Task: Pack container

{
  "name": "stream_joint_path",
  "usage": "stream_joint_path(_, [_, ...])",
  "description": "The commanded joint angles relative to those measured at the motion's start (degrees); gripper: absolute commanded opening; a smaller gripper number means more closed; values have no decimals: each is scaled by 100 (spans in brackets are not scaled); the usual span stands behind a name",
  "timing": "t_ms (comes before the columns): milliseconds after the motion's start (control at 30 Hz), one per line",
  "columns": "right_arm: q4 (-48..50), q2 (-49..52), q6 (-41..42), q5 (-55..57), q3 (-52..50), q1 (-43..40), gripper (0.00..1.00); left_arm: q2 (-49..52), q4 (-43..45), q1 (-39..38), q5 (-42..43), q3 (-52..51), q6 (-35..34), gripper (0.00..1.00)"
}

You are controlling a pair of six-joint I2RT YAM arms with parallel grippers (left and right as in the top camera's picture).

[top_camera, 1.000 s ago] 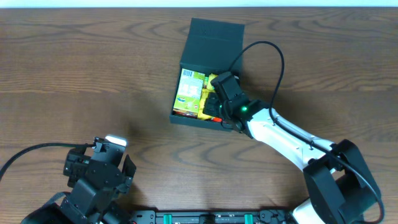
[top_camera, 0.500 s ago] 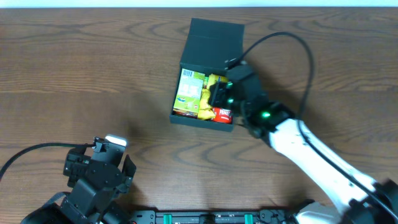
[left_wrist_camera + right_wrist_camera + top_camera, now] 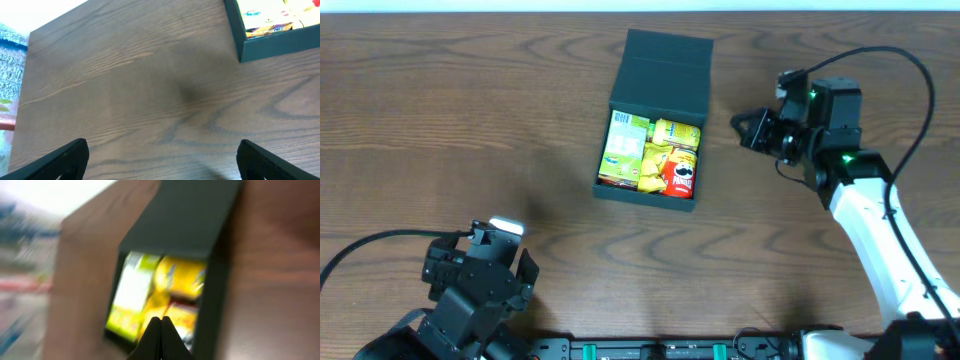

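After pulling back from above the dark green matte square container [image 3: 665, 70], now held off to its right over the brown wooden table [image 3: 470, 100]: right tool [image 3: 744, 127], jaws pressed together, empty. Container mid-table, flap lid folded back, filled with light-green carton [image 3: 625, 140], yellow packets [image 3: 676, 135] and small red can [image 3: 682, 176]. Left tool [image 3: 162, 152] spread wide, holding nothing. Packing apparently complete; lid closing likely next.
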Motion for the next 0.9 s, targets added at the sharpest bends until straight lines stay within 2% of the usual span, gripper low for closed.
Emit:
stream_joint_path(0, [-297,208,-437,-1587,79,181,1,-20,2,-9,-107,66,81,95])
stream_joint_path(133, [-555,476,-922,-1537,76,601,1,-20,2,-9,-107,66,81,95])
stream_joint_path(467, [-1130,748,-1005,503,79,1473,1,-20,2,-9,-107,66,83,95])
stream_joint_path(600, [-1596,750,-417,1307,76,1810,1,-20,2,-9,-107,66,83,95])
stream_joint_path(700, [-1777,750,55,1399,76,1886,1,-20,2,-9,-107,66,83,95])
stream_joint_path(867, [-1790,750,227,1727,76,1934,2,-20,2,-9,-107,66,83,95])
